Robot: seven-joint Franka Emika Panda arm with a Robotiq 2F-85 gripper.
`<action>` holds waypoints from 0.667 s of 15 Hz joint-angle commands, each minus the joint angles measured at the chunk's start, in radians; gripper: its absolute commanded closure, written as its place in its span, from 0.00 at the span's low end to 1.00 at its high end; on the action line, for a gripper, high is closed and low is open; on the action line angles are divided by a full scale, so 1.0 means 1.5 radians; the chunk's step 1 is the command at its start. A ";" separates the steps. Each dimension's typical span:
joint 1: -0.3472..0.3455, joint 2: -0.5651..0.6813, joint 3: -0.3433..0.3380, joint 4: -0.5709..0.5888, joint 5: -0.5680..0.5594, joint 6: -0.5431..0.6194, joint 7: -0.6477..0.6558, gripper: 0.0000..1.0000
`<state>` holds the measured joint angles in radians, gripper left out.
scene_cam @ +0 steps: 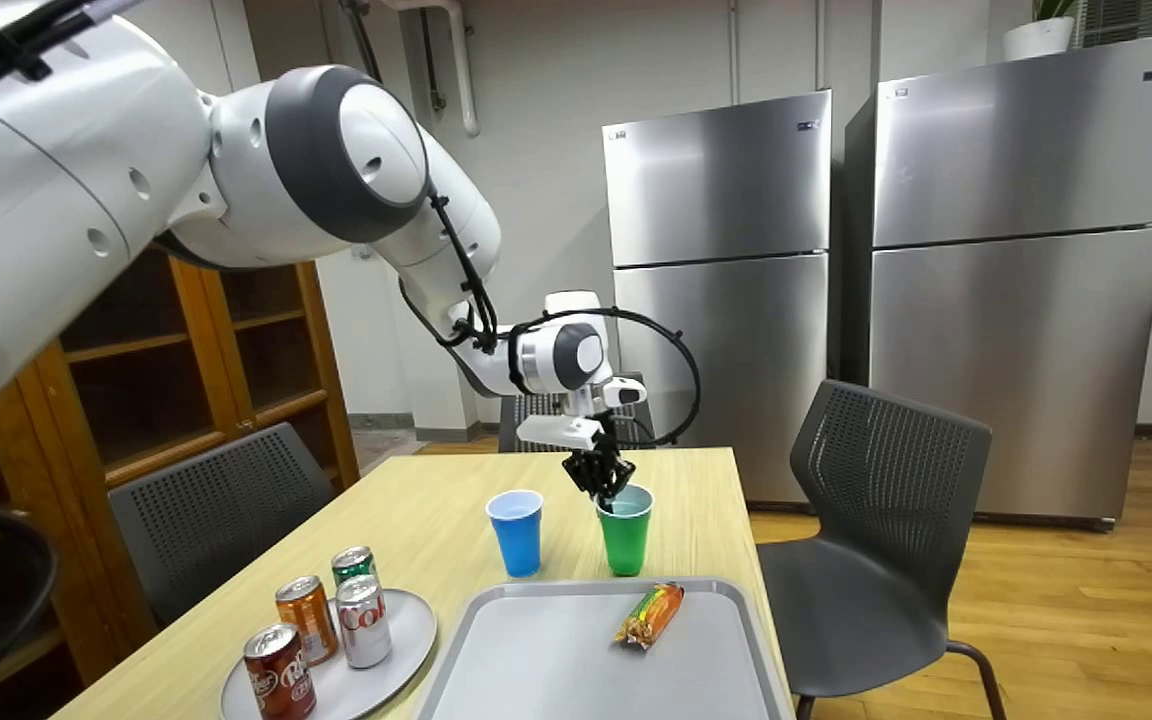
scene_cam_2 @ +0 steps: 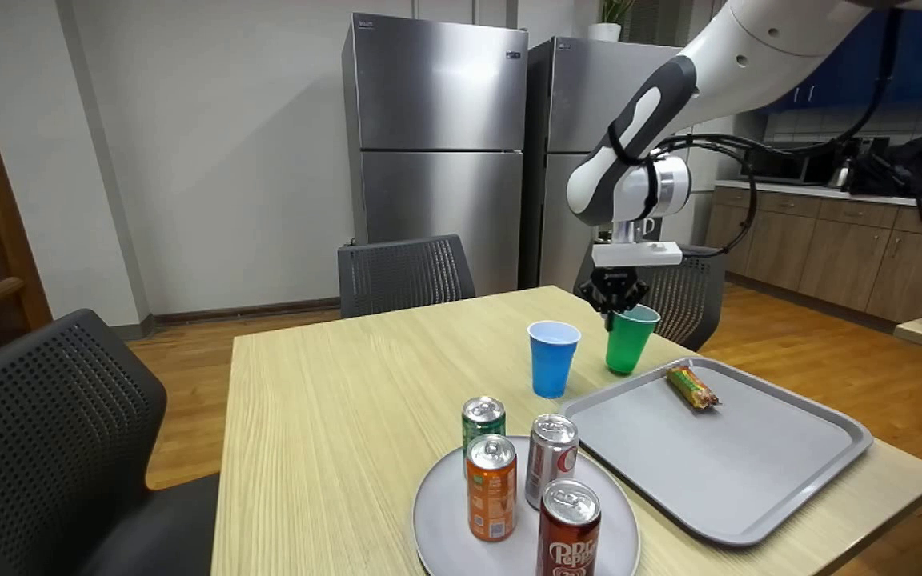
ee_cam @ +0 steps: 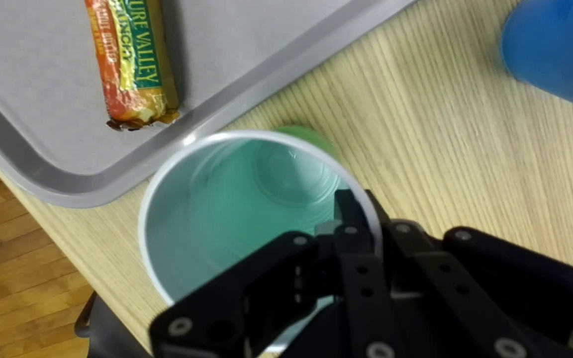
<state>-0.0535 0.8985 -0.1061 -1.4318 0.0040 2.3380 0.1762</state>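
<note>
Pinched the tall, tapering green plastic cup (scene_cam: 626,540) by its white rim with the black two-fingered gripper (ee_cam: 362,206), pressing together on the thin wall from inside and outside, just beyond the flat grey plastic tray (scene_cam: 556,660) in an exterior view and near the bright blue plastic cup (scene_cam: 516,535). Seemed to call for a squeeze firm enough to resist twisting yet gentle enough not to crease the rim, with care for an upright pose apart from both neighbours. Could not tell for sure of any contact between its base and the pale wooden table (scene_cam: 456,500).
</note>
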 commanded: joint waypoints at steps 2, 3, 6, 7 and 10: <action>0.006 0.016 -0.006 0.037 -0.011 -0.034 0.001 0.56; 0.006 0.016 -0.006 0.037 -0.011 -0.034 0.001 0.48; 0.003 0.008 -0.003 0.034 -0.009 -0.035 -0.005 0.27; 0.000 0.002 -0.001 0.031 -0.007 -0.036 -0.011 0.18; -0.011 -0.022 0.010 0.016 0.002 -0.031 -0.033 0.00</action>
<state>-0.0540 0.9039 -0.1064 -1.4075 0.0023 2.3302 0.1701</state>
